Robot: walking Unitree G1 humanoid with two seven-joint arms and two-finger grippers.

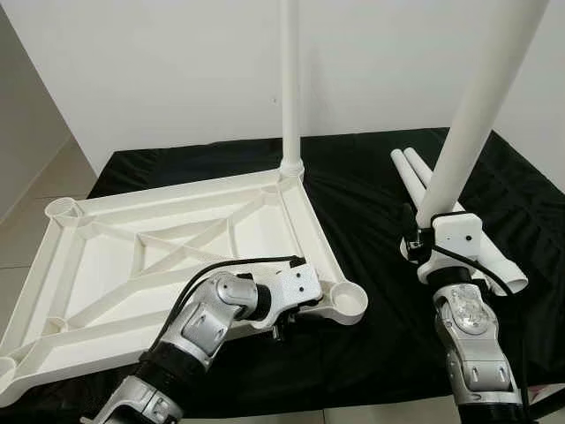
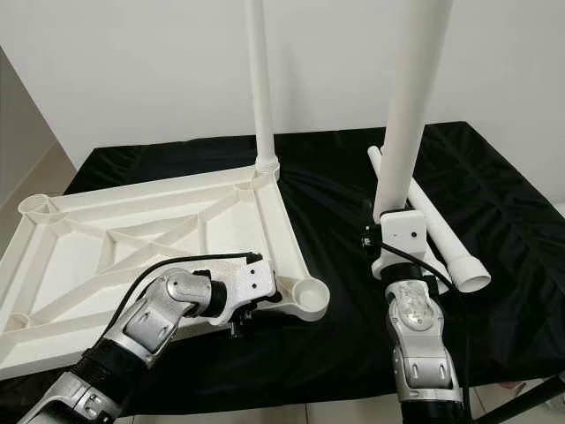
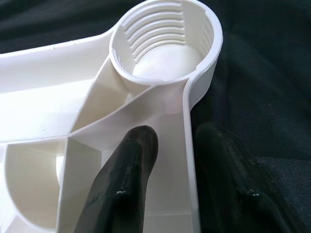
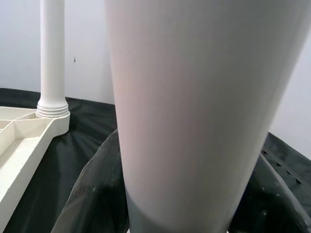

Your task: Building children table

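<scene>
The white plastic tabletop (image 1: pixel 168 256) lies upside down on a black cloth (image 1: pixel 371 203), its ribbed underside facing up, and takes up the robot's left half of the scene. An empty round socket (image 1: pixel 62 208) sits at its far left corner. The left gripper (image 3: pixel 170 160) is at the tabletop's near right edge. Its two black fingers (image 3: pixel 131 165) straddle the raised rim there, one on the inner side and one on the outer side over the cloth, open around that rim. Just ahead of its fingertips is the threaded corner socket (image 3: pixel 165 41), open and empty. Further off from this gripper, at the far right corner of the tabletop, a white leg (image 1: pixel 290 79) stands upright, screwed into its socket.

To the right, well apart from the tabletop, the right gripper (image 4: pixel 170 194) is clamped around the lower end of a second white leg (image 1: pixel 481 97). The leg rises from the gripper with a tilt towards the right. In the right wrist view the fingers wrap both sides of the tube. Behind and beside this gripper, two more white legs (image 2: pixel 441 231) lie flat on the cloth, side by side.
</scene>
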